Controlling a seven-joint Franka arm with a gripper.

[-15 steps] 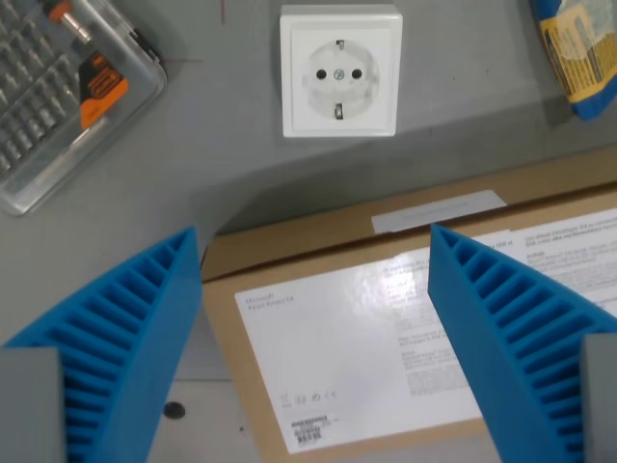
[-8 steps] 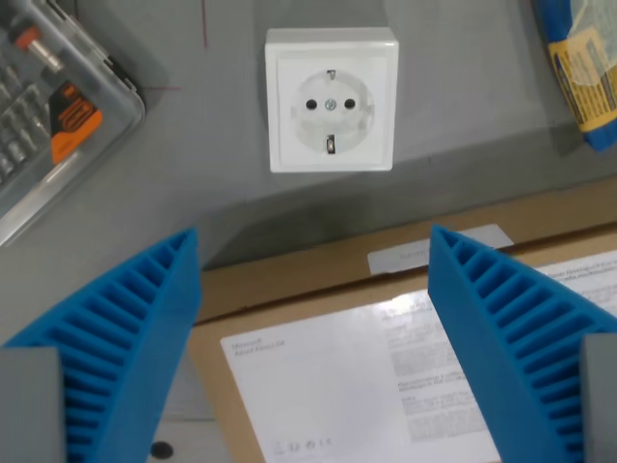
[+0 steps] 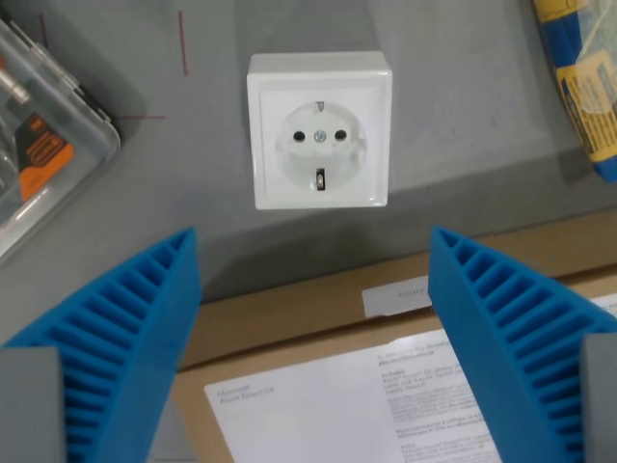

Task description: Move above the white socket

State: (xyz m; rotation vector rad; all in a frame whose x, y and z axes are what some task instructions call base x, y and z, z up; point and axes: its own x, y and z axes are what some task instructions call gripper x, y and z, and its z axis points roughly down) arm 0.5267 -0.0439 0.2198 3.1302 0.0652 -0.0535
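Your gripper [image 3: 313,289] hangs over a grey work surface [image 3: 482,125] with its two blue ribbed fingers [image 3: 125,338] spread wide, one at the wrist view's left and the other at the wrist view's right, and nothing held between them. The white socket [image 3: 319,130] lies flat on the surface in the upper middle of the view, a square plate with a round recess, two pin holes, a centre screw and an earth clip showing; it sits ahead of the fingertips, roughly centred on the gap between them but not yet beneath it. Directly under the open jaws you are looking at a brown cardboard box [image 3: 318,309] bearing a white printed label [image 3: 357,405] and a smaller white sticker [image 3: 395,297] near its upper edge; the box edge lies near the socket without touching it. At the wrist view's left edge, a clear plastic case [image 3: 48,164] holds an orange-and-black item and metal tool bits, well apart from the socket. At the upper right corner, a blue and yellow package [image 3: 583,77] runs out of frame. Thin red lines [image 3: 182,43] mark the surface just left of the socket.
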